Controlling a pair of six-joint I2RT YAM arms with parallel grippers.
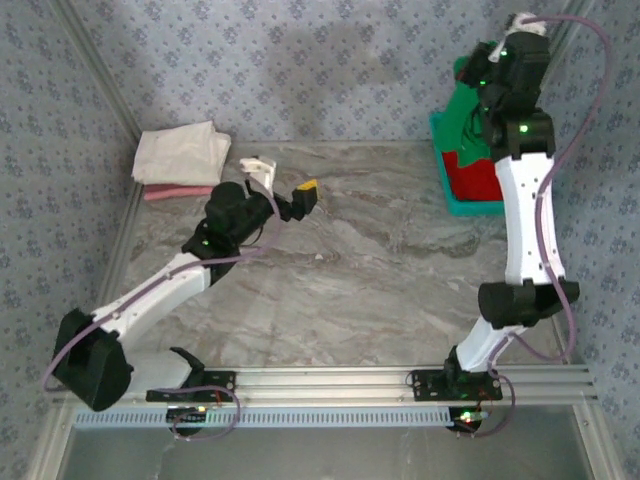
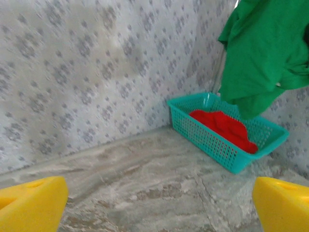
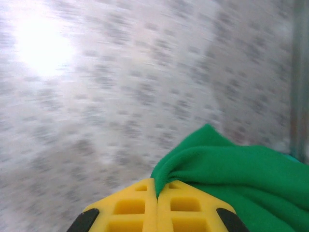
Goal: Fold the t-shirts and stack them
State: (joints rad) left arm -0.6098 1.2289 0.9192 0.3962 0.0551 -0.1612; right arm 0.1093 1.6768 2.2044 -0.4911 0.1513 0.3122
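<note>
My right gripper (image 3: 157,191) is shut on a fold of the bright green t-shirt (image 3: 231,169). It holds that shirt (image 1: 462,110) up in the air over the teal basket (image 1: 470,208) at the back right. In the left wrist view the green shirt (image 2: 260,58) hangs down to the basket (image 2: 212,142), where a red t-shirt (image 2: 222,125) lies crumpled. A folded cream-white t-shirt (image 1: 180,152) rests on a pink one (image 1: 175,192) at the back left. My left gripper (image 1: 282,180) stands open above the table's left middle, nothing between its yellow fingers (image 2: 34,203).
Patterned walls close the table in at the back and both sides. The basket sits tight in the back right corner. Bare marble tabletop (image 1: 360,260) stretches between the two arms.
</note>
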